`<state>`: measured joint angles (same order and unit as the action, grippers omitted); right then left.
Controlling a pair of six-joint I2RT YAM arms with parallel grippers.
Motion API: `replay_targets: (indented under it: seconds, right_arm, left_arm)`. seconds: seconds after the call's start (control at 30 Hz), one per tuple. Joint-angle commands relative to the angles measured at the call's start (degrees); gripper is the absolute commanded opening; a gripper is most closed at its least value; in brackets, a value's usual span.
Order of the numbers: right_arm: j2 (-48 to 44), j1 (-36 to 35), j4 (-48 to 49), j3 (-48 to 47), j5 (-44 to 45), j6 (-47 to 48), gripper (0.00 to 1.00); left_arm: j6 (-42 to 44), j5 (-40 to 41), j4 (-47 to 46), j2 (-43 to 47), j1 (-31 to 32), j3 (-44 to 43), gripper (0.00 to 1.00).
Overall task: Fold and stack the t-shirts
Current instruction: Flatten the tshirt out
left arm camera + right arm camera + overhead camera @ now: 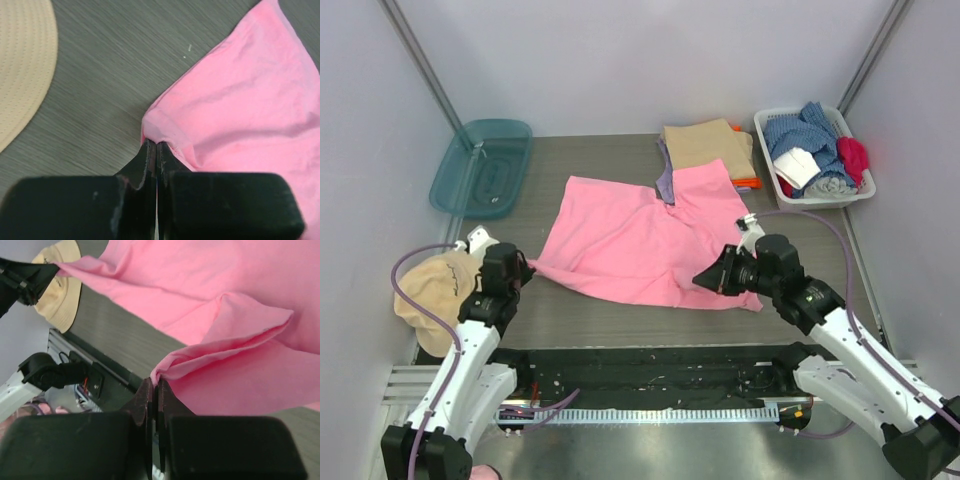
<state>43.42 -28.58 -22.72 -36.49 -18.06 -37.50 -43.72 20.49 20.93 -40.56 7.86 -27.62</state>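
A bright pink t-shirt (pixel 640 235) lies spread across the middle of the table. My left gripper (pixel 527 266) is shut on its near left corner (pixel 160 125). My right gripper (pixel 703 279) is shut on its near right edge, lifting a fold of pink cloth (pixel 220 345). Behind the pink shirt lies a folded stack: a tan t-shirt (pixel 705 143) on top, an orange one (pixel 747 183) showing at its right edge, a lilac one (pixel 665 180) at its left edge. The pink shirt's far right corner overlaps this stack.
A round tan cap (pixel 432 290) lies by the left arm, also in the left wrist view (pixel 22 65). A teal plastic tub (pixel 482 165) sits at the back left. A white basket (pixel 772 178) with blue, white and red cloths stands at the back right.
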Motion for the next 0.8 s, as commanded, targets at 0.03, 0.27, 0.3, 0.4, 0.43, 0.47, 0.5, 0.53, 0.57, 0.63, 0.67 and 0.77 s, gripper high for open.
replay_targets:
  seconds: [0.03, 0.27, 0.3, 0.4, 0.43, 0.47, 0.5, 0.53, 0.57, 0.63, 0.67, 0.77]
  right_arm:
    - [-5.4, -5.6, -9.9, -2.0, 4.4, -7.4, 0.01]
    - [-13.2, -6.1, -20.6, -6.6, 9.7, -9.1, 0.01]
    - [-12.9, -6.1, -21.0, -9.9, 10.8, -8.0, 0.01]
    - [-10.0, -6.1, -22.7, -19.9, 16.0, -4.9, 0.01]
    - [-8.4, -6.1, -23.1, -22.5, 17.3, -2.2, 0.01]
    - [-7.4, -6.1, -23.2, -28.1, 20.4, -0.9, 0.01]
    - [-6.4, -6.1, -23.0, -30.8, 21.4, 0.7, 0.01]
    - [-4.4, -6.1, -23.1, -33.8, 22.4, 3.4, 0.01]
    - [-3.4, -6.1, -23.1, -39.4, 23.5, 4.7, 0.01]
    - [-1.2, -6.1, -23.2, -44.6, 23.2, 7.3, 0.01]
    - [0.4, -6.1, -23.6, -49.2, 22.8, 7.9, 0.01]
    - [2.1, -6.1, -24.7, -55.6, 20.4, 9.2, 0.01]
  left_arm:
    - [-2.4, 8.2, 3.4, -0.7, -0.2, -2.3, 0.0]
    - [-2.0, 6.6, 5.3, -1.2, -0.2, -6.6, 0.0]
    - [-1.6, 5.5, 6.0, -1.1, -0.2, -8.0, 0.0]
    - [2.8, -0.1, 7.3, 0.0, -0.2, -15.6, 0.0]
    - [5.2, -1.2, 8.7, 0.5, -0.1, -20.5, 0.0]
    - [6.5, -3.8, 9.6, 0.9, -0.1, -23.1, 0.0]
    - [7.7, -4.7, 11.0, 0.9, -0.2, -26.1, 0.0]
    - [9.5, -5.5, 14.1, 0.9, -0.1, -32.0, 0.0]
    - [10.6, -7.7, 15.4, 1.1, -0.1, -34.8, 0.0]
    - [11.7, -9.5, 19.0, 1.4, -0.1, -42.5, 0.0]
    - [12.9, -10.5, 20.0, 1.5, -0.1, -44.8, 0.0]
    - [13.0, -13.8, 27.0, 0.8, 0.1, -54.5, 0.0]
